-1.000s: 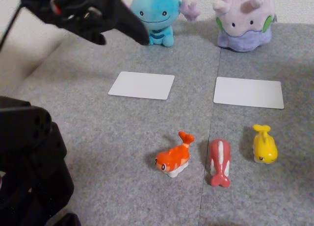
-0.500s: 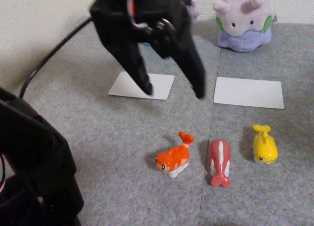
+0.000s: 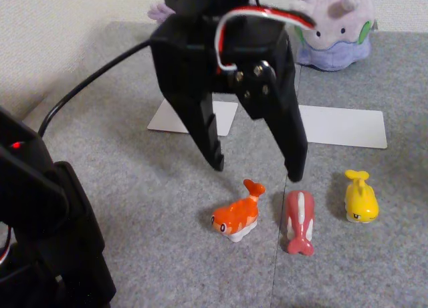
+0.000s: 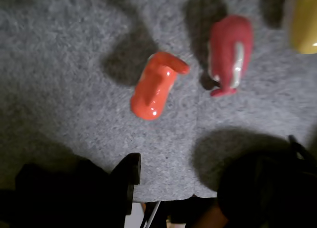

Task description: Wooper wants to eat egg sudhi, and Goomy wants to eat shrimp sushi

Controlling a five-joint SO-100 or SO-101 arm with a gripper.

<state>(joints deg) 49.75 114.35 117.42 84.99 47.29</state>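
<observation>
The shrimp sushi (image 3: 235, 214) lies on the grey mat, orange with a white underside, tail up. In the wrist view the shrimp sushi (image 4: 154, 87) sits just ahead of the finger gap. My gripper (image 3: 256, 169) hangs open right above and behind it, nothing between its black fingers (image 3: 212, 147); the wrist view has the gripper (image 4: 188, 181) at the bottom edge. The yellow egg sushi (image 3: 361, 198) (image 4: 303, 20) lies to the right. Goomy (image 3: 334, 27) sits at the back right. Wooper is hidden behind the arm except one purple gill (image 3: 159, 13).
A pinkish-red white-striped sushi figure (image 3: 298, 221) (image 4: 229, 52) lies between the orange and yellow ones. Two white cards rest on the mat, one (image 3: 170, 119) partly behind the gripper, one (image 3: 348, 126) before Goomy. The arm's black base (image 3: 47, 228) fills the lower left.
The open gripper has swung from the far left by Wooper, forward and down, to just above the shrimp sushi. The figures and plushes have not moved.
</observation>
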